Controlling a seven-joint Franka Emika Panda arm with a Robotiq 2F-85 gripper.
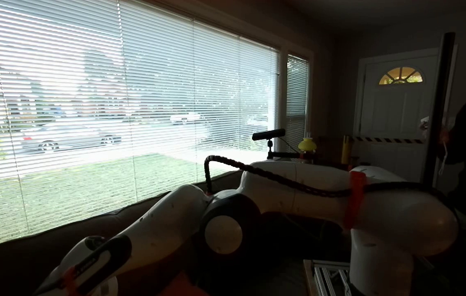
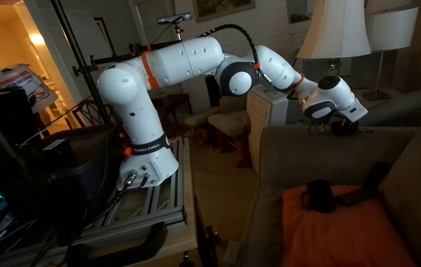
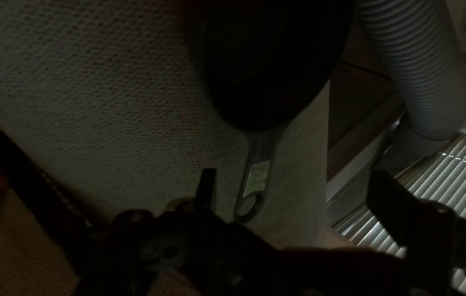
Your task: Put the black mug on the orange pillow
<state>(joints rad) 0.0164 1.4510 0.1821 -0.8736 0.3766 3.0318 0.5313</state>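
In an exterior view, one black mug (image 2: pixel 322 196) sits on one orange pillow (image 2: pixel 336 239), just beside dark clutter (image 2: pixel 357 196) (one piece or two, I cannot tell). One gripper (image 3: pixel 291 174) has its two fingers (image 3: pixel 391 207) wide apart near one dark pan (image 3: pixel 274 82); two lamps (image 2: pixel 335 33) rise beyond one sofa (image 2: pixel 329 155).

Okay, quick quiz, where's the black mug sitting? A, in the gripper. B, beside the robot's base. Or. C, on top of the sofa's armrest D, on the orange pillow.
D, because in an exterior view the black mug rests on the orange pillow, whose fabric shows in front of it.
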